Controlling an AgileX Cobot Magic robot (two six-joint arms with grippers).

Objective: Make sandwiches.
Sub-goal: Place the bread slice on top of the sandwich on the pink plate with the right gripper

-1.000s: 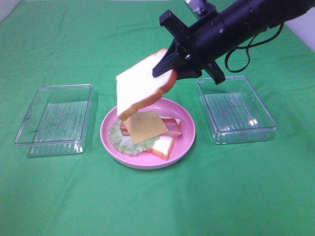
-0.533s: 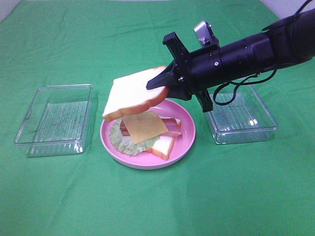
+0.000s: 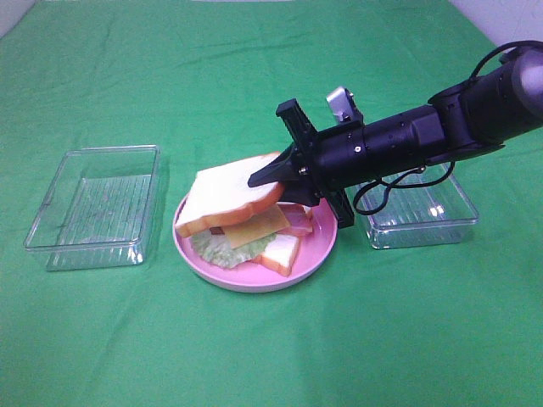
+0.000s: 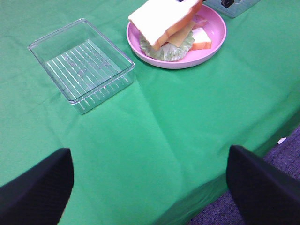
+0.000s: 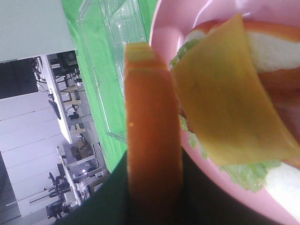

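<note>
Right gripper (image 3: 270, 176) clamps the top bread slice (image 3: 227, 197) by its crust, tilted low over the stack.

Below it we see cheese (image 3: 254, 226), bacon (image 3: 297, 222), lettuce (image 3: 219, 248) and bottom bread (image 3: 280, 252) on the pink plate (image 3: 310, 259); our left gripper (image 4: 150, 187) gapes empty.

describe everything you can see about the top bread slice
The top bread slice is a toy: white face, orange-brown crust, foam-like look. The right hand is shut on its crust edge and holds it tilted just over the stack on the pink plate. Its low side sits close over the cheese; actual contact can't be confirmed.
</note>
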